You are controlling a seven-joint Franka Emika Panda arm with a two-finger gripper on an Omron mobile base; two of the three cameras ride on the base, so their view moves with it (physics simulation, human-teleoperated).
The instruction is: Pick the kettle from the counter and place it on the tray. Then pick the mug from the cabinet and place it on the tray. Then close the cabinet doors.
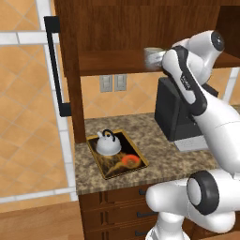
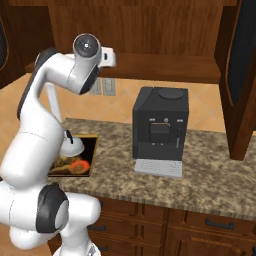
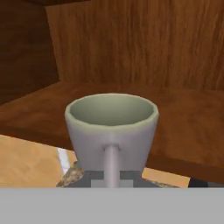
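Open air sits above the shallow gold-rimmed tray (image 1: 138,157) on the speckled granite tabletop (image 1: 159,154), though the squat silvery kettle (image 1: 108,143) fills its back half, leaving bare room around the orange spot at the front. To the right, the tall black coffee machine (image 2: 160,125) stands under the wooden cabinet shelf (image 2: 165,67). The open dark door with its long black bar handle (image 1: 56,65) juts out left.

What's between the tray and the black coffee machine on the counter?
Nothing: in the left base view, only bare counter lies between the tray, which holds the kettle, and the coffee machine.
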